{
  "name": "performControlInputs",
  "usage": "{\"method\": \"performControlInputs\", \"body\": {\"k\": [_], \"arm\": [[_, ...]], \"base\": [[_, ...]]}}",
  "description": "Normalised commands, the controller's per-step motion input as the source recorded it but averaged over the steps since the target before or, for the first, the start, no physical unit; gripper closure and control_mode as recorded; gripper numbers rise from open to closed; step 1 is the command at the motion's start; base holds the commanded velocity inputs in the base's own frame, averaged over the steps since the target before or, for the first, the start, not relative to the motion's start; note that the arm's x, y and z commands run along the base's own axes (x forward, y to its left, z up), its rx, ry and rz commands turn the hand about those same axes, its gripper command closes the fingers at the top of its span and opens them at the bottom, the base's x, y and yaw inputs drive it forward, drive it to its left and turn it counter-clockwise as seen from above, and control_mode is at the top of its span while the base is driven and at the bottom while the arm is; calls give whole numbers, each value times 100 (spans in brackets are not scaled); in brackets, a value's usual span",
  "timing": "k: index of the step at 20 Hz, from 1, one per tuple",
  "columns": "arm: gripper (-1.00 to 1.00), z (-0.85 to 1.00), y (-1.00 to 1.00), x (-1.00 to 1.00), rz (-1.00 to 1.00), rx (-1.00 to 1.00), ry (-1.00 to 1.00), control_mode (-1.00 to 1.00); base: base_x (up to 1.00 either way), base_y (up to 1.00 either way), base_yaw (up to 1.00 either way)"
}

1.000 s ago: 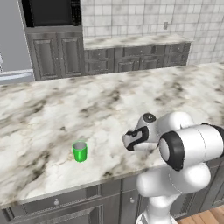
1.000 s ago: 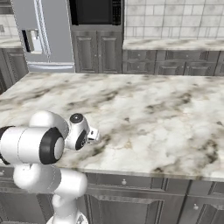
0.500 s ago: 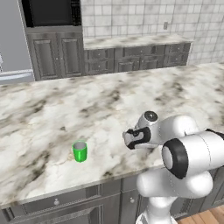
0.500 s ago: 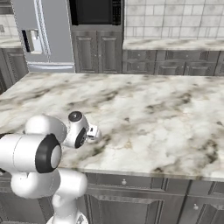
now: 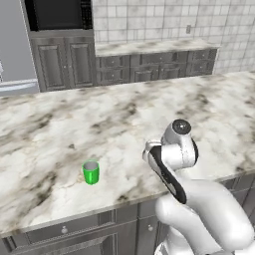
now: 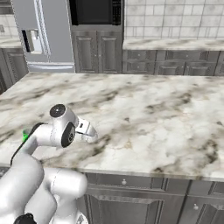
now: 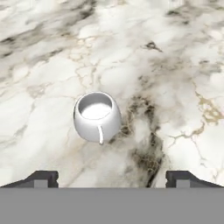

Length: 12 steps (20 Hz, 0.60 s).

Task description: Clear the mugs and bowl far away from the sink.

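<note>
The white arm folds low over the front edge of the marble counter [image 5: 124,114], its wrist bent down toward the stone. The gripper [image 7: 112,177] hangs above a squat white mug [image 7: 96,115], fingertips [image 7: 43,177] spread wide and clear of it, gripping nothing; the mug stands upright. A green mug [image 5: 90,172] stands well apart, near the counter's front edge.

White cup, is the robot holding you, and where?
No. The white cup sits free on the counter, and the gripper is open.
</note>
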Motion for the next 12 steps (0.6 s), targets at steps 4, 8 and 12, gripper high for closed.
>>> {"method": "performControlInputs", "body": {"k": [4,8,12], "arm": [[-100,59,-13,-74,-27,0,-10,100],[-100,0,0,0,0,0,0,100],[-100,0,0,0,0,0,0,100]], "base": [[-25,-6,-15],[-49,2,-92],[-4,1,-100]]}}
